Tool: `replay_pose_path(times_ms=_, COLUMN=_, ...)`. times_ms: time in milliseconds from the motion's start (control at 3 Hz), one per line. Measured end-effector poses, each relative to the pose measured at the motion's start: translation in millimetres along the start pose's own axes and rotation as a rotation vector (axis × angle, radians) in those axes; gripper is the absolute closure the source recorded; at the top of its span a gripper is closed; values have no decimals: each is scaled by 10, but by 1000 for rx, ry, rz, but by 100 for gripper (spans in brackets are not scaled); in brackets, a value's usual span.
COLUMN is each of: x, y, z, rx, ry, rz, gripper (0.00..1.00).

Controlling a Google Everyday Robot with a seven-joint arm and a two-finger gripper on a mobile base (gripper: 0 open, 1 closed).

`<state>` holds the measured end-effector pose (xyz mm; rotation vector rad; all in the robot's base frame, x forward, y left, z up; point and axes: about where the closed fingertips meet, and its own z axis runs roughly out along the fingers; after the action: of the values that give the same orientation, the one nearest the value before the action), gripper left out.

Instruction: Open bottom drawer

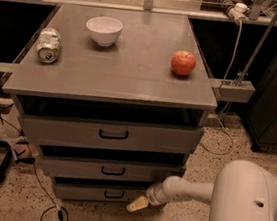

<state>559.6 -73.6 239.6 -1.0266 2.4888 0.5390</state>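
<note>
Arm (189, 189) stretched low, hand (137, 204) beside bottom drawer (80, 192) handle (114, 194); grip state unclear.

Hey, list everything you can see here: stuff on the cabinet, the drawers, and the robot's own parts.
bowl: one, white, cabinet top, back left
can: one, silver-green, lying at the top's left edge
apple: one, red, top's right side
cabinet: one, grey, centre
top drawer: one, grey, widest front
middle drawer: one, grey, mid-sized front
bottom drawer: one, grey, narrowest front, lowest
arm: one, white, lower right
end effector: one, yellowish, low by the bottom drawer's right end
</note>
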Motion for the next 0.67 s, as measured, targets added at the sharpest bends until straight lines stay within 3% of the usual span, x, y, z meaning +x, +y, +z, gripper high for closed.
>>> replay_pose_path(times_ms=667, x=-63, y=-44, z=205, rx=-26, ry=-1, rz=-23, gripper=0)
